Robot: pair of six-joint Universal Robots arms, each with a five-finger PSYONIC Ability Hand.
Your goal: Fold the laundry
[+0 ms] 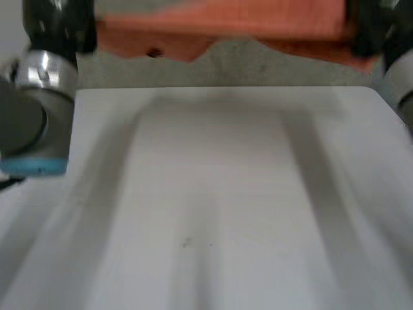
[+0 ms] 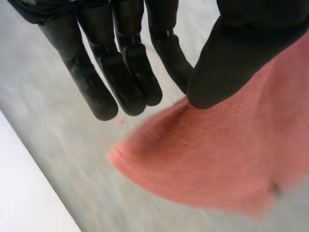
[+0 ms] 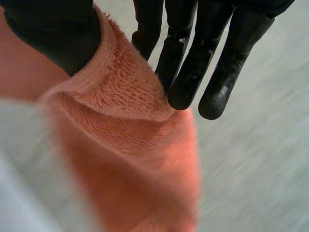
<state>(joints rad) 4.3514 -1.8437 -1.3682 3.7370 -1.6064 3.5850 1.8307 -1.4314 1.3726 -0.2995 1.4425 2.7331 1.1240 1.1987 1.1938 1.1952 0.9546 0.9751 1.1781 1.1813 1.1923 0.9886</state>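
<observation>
Between thumbs [image 3: 53,34] and fingers [image 3: 186,87], orange towel [image 3: 125,145]

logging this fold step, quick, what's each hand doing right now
Left hand: pinching the orange towel.
Right hand: pinching the orange towel too.

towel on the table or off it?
Off. The orange towel hangs stretched between the left robot hand and right robot hand, beyond the far edge of the table.
</observation>
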